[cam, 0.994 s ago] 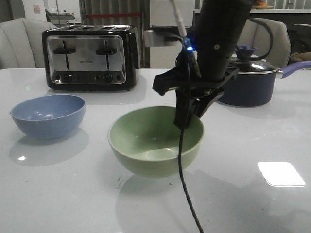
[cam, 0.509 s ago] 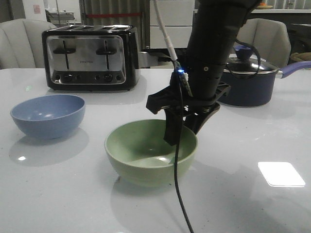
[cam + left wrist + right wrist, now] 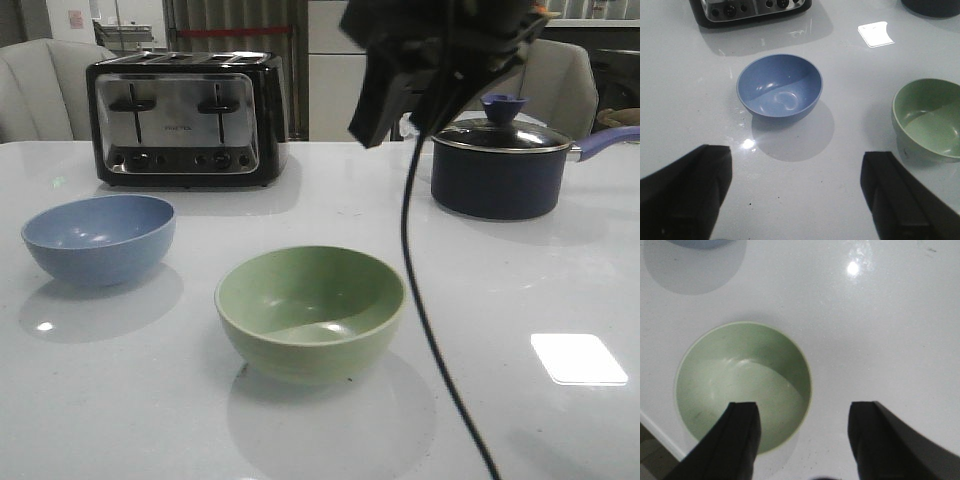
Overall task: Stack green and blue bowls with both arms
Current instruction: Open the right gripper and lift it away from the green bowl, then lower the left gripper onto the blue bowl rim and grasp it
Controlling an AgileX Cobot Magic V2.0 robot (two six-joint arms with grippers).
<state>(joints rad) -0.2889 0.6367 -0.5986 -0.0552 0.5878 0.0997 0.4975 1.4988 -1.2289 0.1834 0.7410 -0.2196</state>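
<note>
**Both pincers released above two separate bowls**

The right pincer (image 3: 802, 440) hangs high over the green bowl (image 3: 310, 310), fingers spread, grasping nothing. The left pincer (image 3: 795, 195) hovers near the blue bowl (image 3: 779, 86), also splayed and empty. Two bowls, one of each colour, sit upright and apart on the white table (image 3: 520, 300), openings facing up. One toaster (image 3: 186, 118) and one lidded saucepan (image 3: 498, 165) stand behind.

Green bowl (image 3: 310, 312) and blue bowl (image 3: 98, 238) – smooth, matt; toaster (image 3: 186, 118) – shiny metal; table (image 3: 560, 290) – glossy white
</note>
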